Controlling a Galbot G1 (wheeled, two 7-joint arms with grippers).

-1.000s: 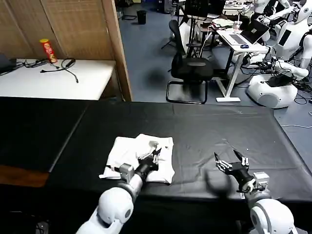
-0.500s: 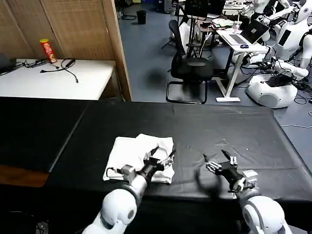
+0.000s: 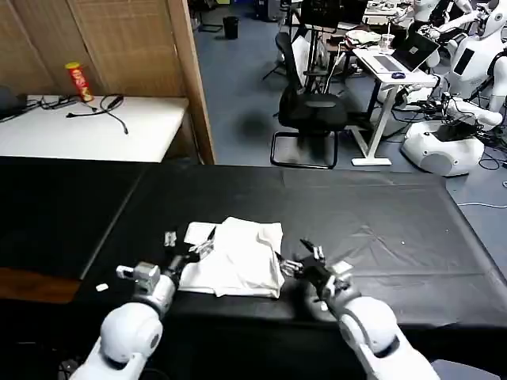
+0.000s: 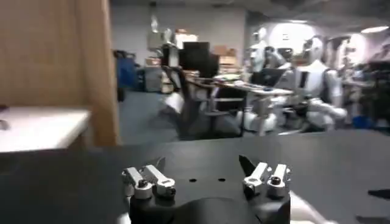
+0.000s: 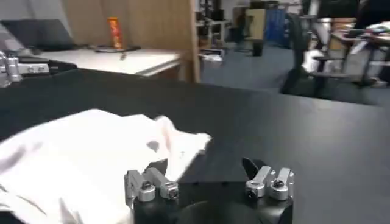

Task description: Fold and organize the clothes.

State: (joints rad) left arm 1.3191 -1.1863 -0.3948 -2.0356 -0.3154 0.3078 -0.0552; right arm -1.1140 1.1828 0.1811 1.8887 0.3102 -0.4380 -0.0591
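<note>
Now we are seeing the white T-shirt [image 3: 235, 257] lying folded on the black table [image 3: 380, 214], near its front edge. Our left gripper [image 3: 188, 249] is sitting spread at the shirt's left edge, our right gripper [image 3: 305, 257] spread just beside its right edge.
</note>
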